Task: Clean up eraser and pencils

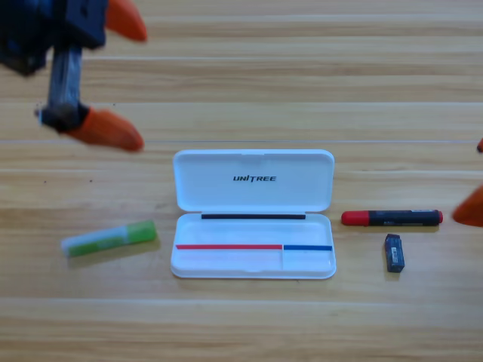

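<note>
The eraser (394, 253) lies flat on the wooden table (249, 317), just below the red-and-black pencil (391, 218) and right of the open white case (253, 213). The green pencil (109, 238) lies left of the case. None of the 3 is held. The left gripper (121, 75) hangs at upper left, jaws wide apart. The right gripper (474, 185) shows only orange tips at the right edge, spread apart.
</note>
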{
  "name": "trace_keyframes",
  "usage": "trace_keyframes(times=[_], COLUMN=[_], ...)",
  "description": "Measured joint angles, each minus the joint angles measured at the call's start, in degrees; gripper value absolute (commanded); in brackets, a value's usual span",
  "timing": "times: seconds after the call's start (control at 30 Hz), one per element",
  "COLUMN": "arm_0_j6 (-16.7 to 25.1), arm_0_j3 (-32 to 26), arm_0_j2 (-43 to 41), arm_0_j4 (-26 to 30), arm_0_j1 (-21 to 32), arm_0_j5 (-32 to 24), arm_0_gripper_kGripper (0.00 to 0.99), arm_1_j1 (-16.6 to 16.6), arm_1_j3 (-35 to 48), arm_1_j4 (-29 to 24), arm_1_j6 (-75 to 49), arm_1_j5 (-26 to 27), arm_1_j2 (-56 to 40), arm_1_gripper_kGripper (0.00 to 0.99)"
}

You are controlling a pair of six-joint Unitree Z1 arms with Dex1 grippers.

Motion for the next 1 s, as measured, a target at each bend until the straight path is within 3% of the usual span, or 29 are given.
trace_keyframes(times=[0.07,0.23,0.37,0.57,1.0], arm_0_j6=[2.6,8.7,11.2,11.3,6.7], arm_0_j3=[-0.7,-0.8,-0.7,2.0,3.3], arm_0_j2=[0.6,2.9,5.3,10.2,20.7], arm_0_j4=[0.5,1.8,3.8,5.2,6.1], arm_0_j1=[1.8,9.4,14.9,18.4,18.7], arm_0_j5=[1.6,2.8,2.8,2.5,-0.8], arm_0_gripper_kGripper=[0.989,0.989,0.986,0.985,0.982], arm_1_j1=[-0.9,-2.0,-2.6,-2.7,-2.7], arm_1_j3=[-0.1,-0.5,-2.0,-3.0,-7.5], arm_1_j4=[0.4,1.3,1.7,1.7,0.3], arm_1_j6=[3.8,14.1,16.6,24.8,32.9], arm_1_j5=[-0.9,-12.9,-14.1,-13.8,-14.1], arm_1_j2=[2.1,9.5,17.7,27.3,39.8], arm_1_gripper_kGripper=[0.983,0.983,0.985,0.988,0.902])
